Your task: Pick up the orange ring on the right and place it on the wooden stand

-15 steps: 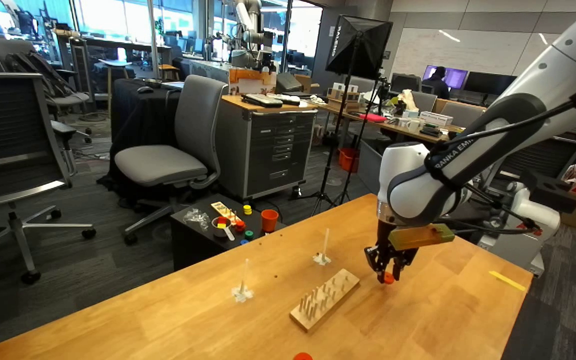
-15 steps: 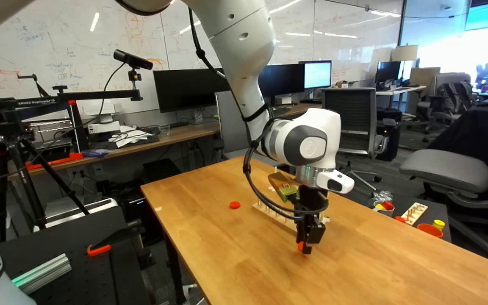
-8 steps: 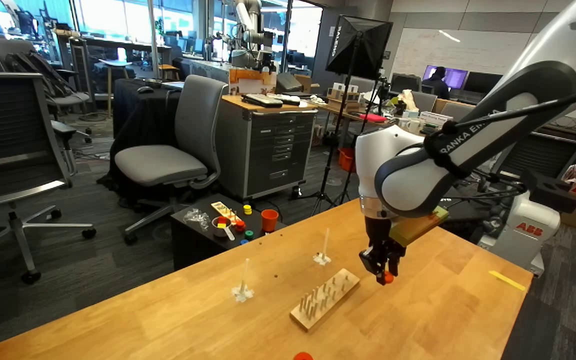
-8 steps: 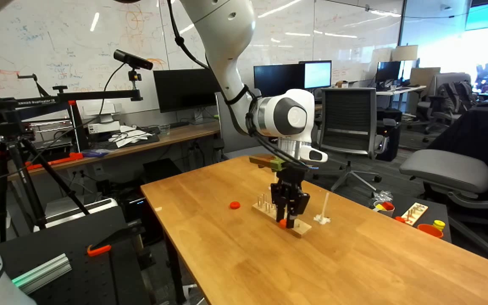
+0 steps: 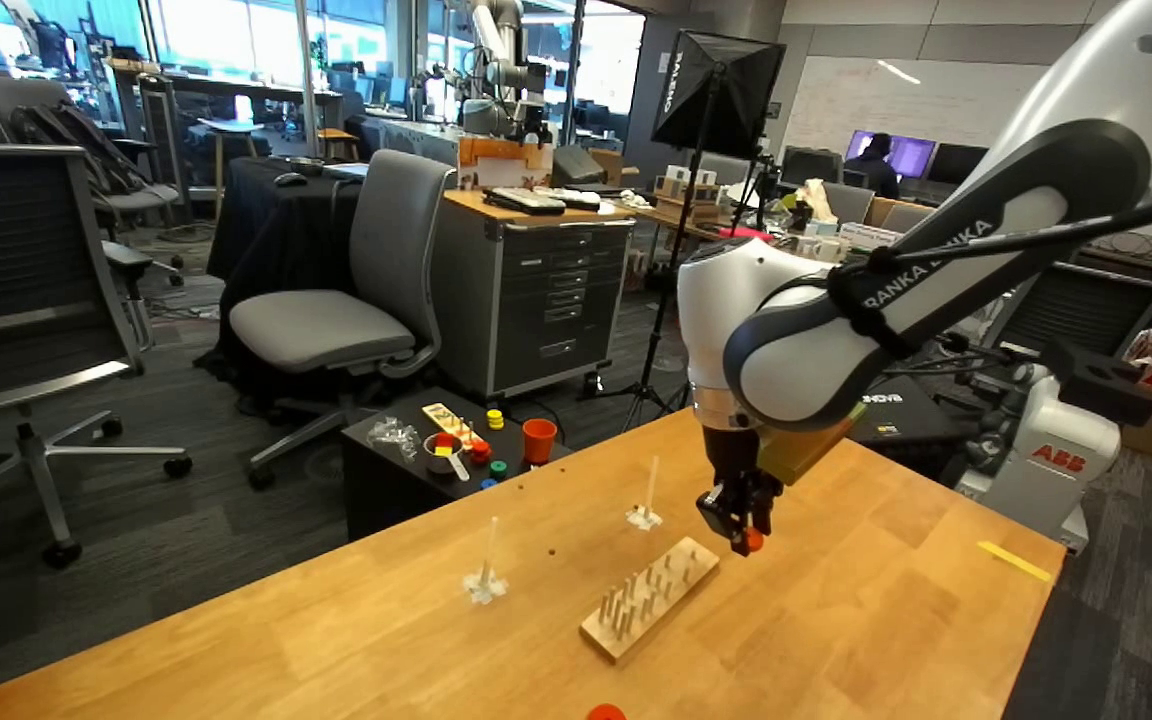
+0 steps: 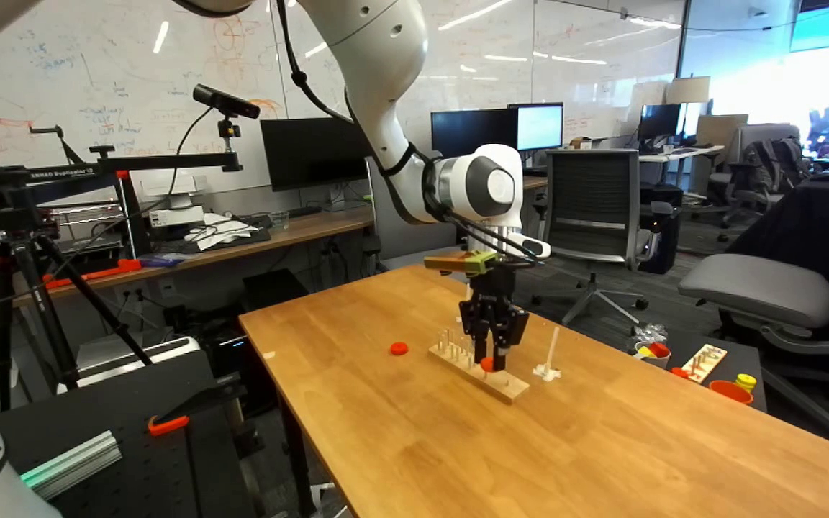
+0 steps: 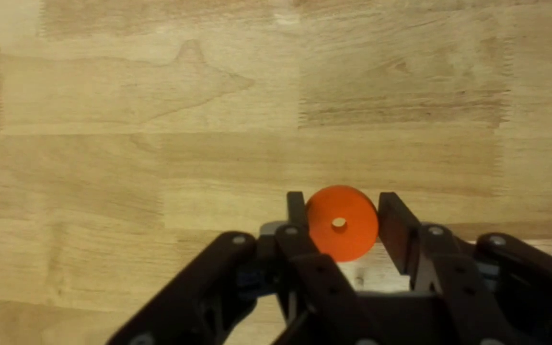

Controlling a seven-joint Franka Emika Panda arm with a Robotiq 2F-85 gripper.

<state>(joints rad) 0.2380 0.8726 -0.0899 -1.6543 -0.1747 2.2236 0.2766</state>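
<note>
The orange ring (image 7: pixel 348 242) lies flat between the two fingertips of my gripper (image 7: pixel 340 208), its hole showing table wood beneath. In both exterior views the ring (image 5: pixel 755 541) (image 6: pixel 487 365) hangs between the fingers of the gripper (image 5: pixel 753 534) (image 6: pixel 489 358), a little above table height. The wooden stand (image 5: pixel 651 612) is a pale oblong block with several short pegs. It also shows in an exterior view (image 6: pixel 506 388), partly behind the gripper and ring. The ring is near the stand's end with sparser pegs. In the wrist view a pale wood strip (image 7: pixel 381 278), seemingly the stand, shows between the fingers.
Another orange ring (image 5: pixel 606 713) (image 6: pixel 399 348) lies on the table (image 5: pixel 876 620) near the stand's far end from the gripper. Two thin upright posts (image 5: pixel 650 487) (image 5: pixel 491 557), taped to the table, stand beside the stand. A black side table (image 5: pixel 416 497) holds colourful clutter.
The gripper and orange ring have moved together toward the stand's end and risen slightly. The gripper has turned, so both fingers now show in both exterior views. The stand has not moved.
</note>
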